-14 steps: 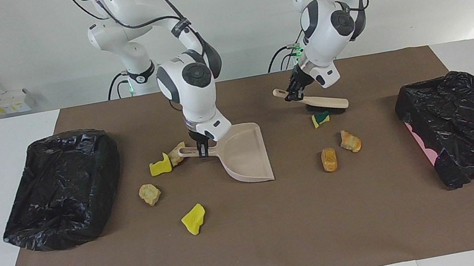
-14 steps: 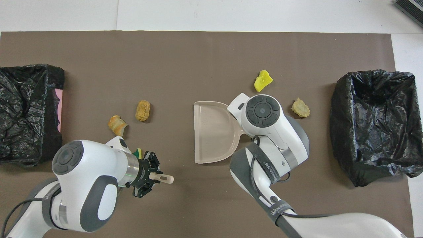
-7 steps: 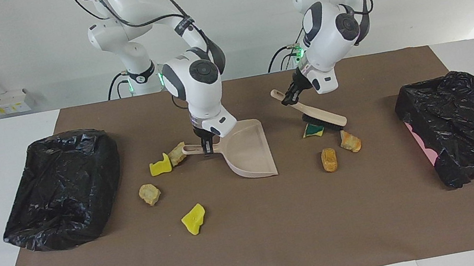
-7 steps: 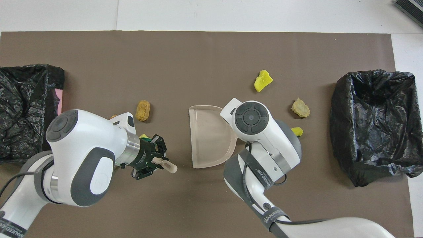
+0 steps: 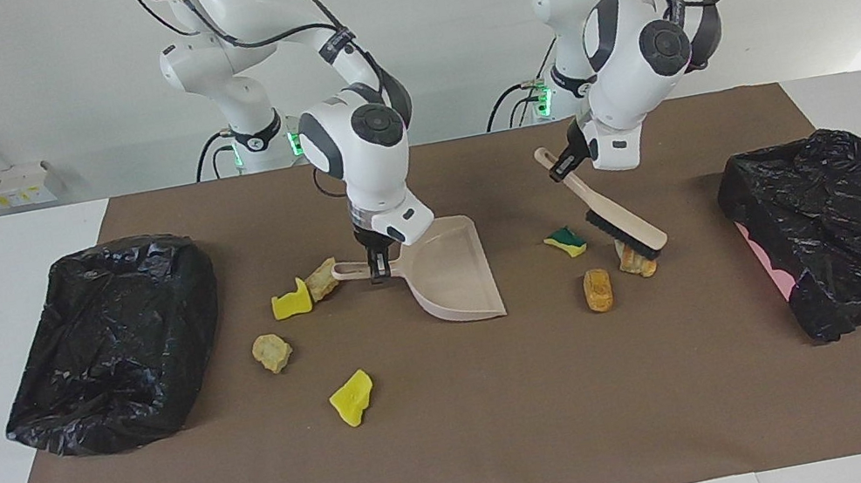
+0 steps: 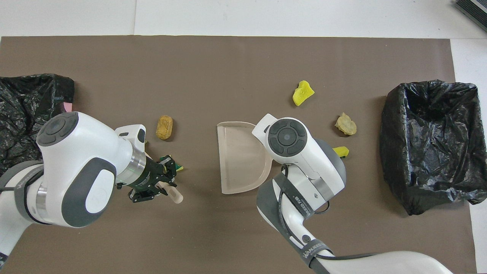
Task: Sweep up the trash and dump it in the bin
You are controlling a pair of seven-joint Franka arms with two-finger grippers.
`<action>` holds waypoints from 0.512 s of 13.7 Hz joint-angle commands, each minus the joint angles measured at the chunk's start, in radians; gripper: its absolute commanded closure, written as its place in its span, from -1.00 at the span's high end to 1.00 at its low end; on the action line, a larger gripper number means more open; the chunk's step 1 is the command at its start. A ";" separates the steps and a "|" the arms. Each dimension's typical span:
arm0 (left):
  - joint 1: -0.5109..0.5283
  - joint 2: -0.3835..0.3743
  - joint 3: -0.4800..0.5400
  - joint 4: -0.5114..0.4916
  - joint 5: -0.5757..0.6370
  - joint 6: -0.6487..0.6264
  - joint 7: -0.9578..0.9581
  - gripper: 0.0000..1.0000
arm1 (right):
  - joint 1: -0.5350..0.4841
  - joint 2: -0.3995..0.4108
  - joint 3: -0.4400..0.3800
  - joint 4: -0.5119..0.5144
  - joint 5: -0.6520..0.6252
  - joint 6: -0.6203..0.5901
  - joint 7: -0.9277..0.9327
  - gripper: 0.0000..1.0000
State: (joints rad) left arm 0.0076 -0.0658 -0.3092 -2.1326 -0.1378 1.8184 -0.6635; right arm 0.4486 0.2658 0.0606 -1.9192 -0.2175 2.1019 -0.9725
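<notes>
- The left claw [image 5: 565, 162] is clamped on the handle of the brush [image 5: 611, 212], which slants down from it; the bristle head is held in the air above an orange-brown chunk [image 5: 636, 262] on the brown mat [image 5: 467, 447] that covers the counter.
- Just beside the bristles, toward the right claw, lie the yellow-and-green chunk [image 5: 565, 242] and another orange-brown chunk [image 5: 597, 289].
- The right claw [image 5: 377, 269] is closed on the handle of the dustpan [image 5: 455, 277], its pan reaching from the claw toward the brush, with its open lip on the mat.
- Step in hand, as I judge it: sweeping has started, and nothing is yet in the dustpan, which looks bare.
- The next move calls for drawing the three chunks by the brush across the mat into the pan's lip while the right claw holds the pan steady and low.
- By the right claw's handle end lie a yellow chunk [image 5: 292, 302] touching a tan chunk [image 5: 323, 279]; a little away are another tan chunk [image 5: 272, 352] and a second yellow chunk [image 5: 353, 398].
- Farthest out, one black-lined bin [image 5: 846, 239] sits at the left arm's end, the other bin [image 5: 107, 343] at the right arm's end; no trash shows in either.
</notes>
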 commanded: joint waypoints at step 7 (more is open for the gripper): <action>0.035 -0.080 0.016 -0.203 0.103 0.077 0.304 -1.00 | -0.001 -0.022 0.005 -0.029 -0.026 -0.010 0.041 -1.00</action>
State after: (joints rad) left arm 0.0395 -0.0932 -0.2845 -2.2534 -0.0560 1.8325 -0.3888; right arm 0.4488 0.2658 0.0603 -1.9213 -0.2175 2.1015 -0.9680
